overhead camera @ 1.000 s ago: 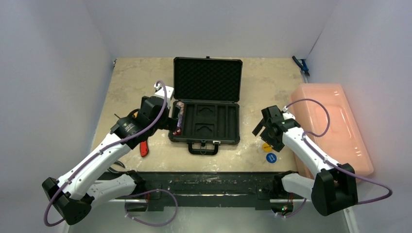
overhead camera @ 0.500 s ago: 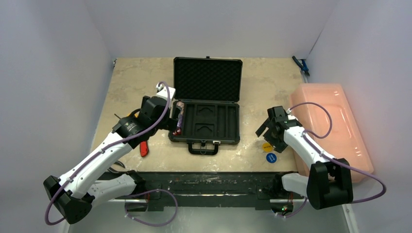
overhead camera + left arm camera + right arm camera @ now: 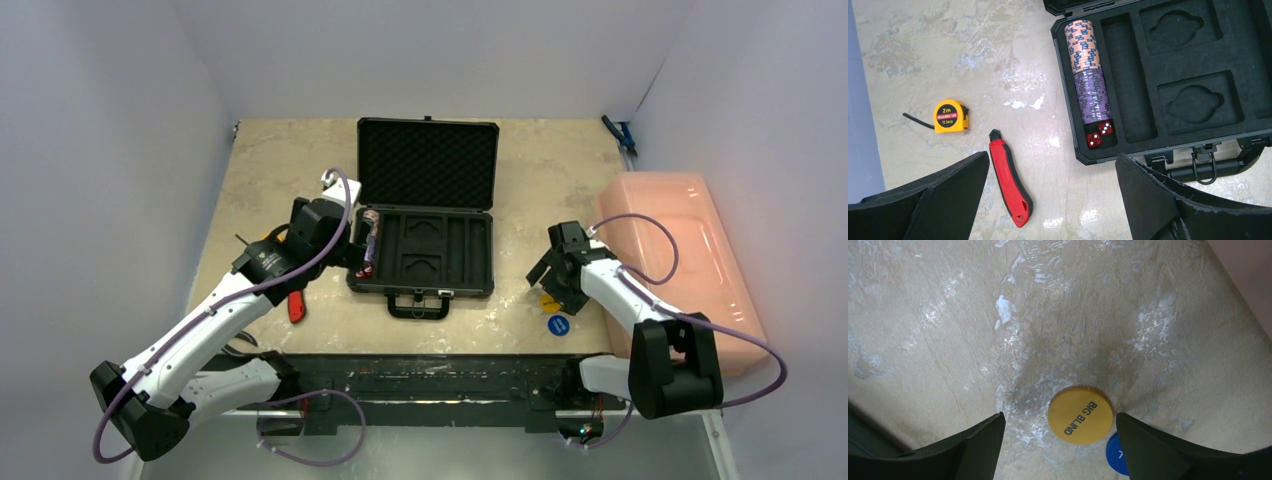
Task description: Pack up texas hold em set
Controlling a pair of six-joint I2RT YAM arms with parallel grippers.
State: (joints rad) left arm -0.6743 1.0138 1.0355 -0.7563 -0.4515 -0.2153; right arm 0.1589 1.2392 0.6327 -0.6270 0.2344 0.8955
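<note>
My right claw (image 3: 552, 274) is down at the yellow disc (image 3: 1080, 415) with its jaws wide apart and nothing in them. In the wrist view the disc lies flat on the table (image 3: 270, 170), roughly midway between my two fingers (image 3: 963, 450). It sits a shade toward the right-hand one and touches neither. That is what the next move turns on, as I judge it: the disc is between my fingers, so I need to close them, not move sideways. It is round and has no long axis to line up with, but it is thin, so my fingertips have to be almost at the table to catch its rim. The blue disc (image 3: 1115, 455) lies just beside it, close under my right-hand finger, and could get nudged or pinched along with it. Both discs are close to the table's near edge, toward its right side, between the briefcase (image 3: 428, 165) and the pink bin (image 3: 680, 250). My left claw (image 3: 1052, 165) is also wide open and empty. It is over by the briefcase's left edge, above the slot holding the chip stacks (image 3: 1088, 75) and two red dice (image 3: 1099, 134). That is well apart from the discs, so the right arm is the nearer one.
</note>
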